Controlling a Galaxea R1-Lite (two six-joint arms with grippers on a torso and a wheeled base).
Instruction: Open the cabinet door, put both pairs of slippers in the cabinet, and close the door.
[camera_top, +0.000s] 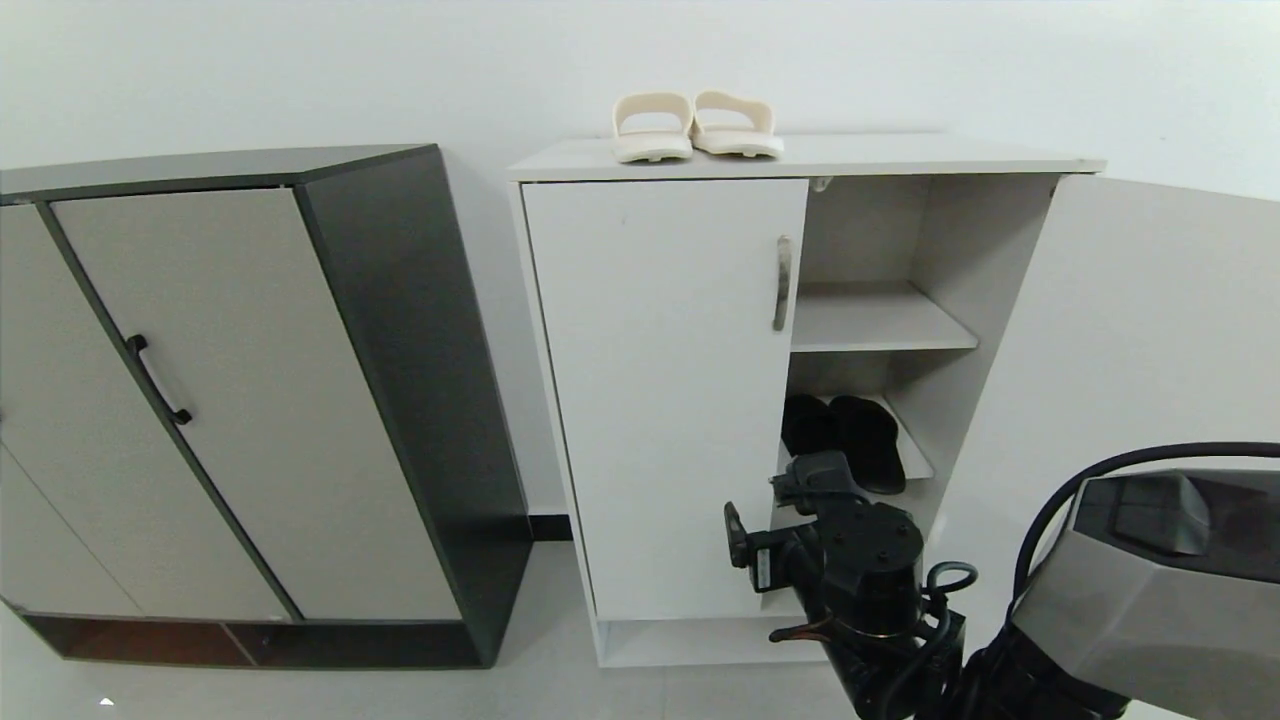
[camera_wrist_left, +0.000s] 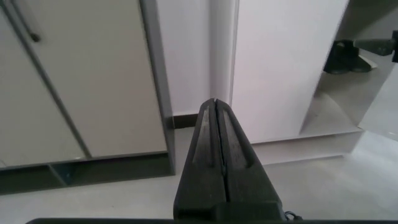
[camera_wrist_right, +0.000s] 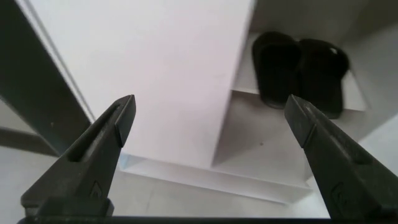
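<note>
Black slippers (camera_top: 845, 440) already lie on the lower shelf of the open white cabinet (camera_top: 660, 400), with the right gripper (camera_wrist_right: 208, 109) spread wide and empty at their seven o'clock and the left gripper (camera_wrist_left: 215, 102) pinched shut, so I judge the next move must reach the cream slippers (camera_top: 697, 127) on top at twelve o'clock.

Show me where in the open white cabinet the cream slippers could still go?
The upper shelf is bare, between the closed door and the right wall. The bottom floor under the black slippers is bare too. The middle shelf is crowded: the black slippers fill most of it.
</note>
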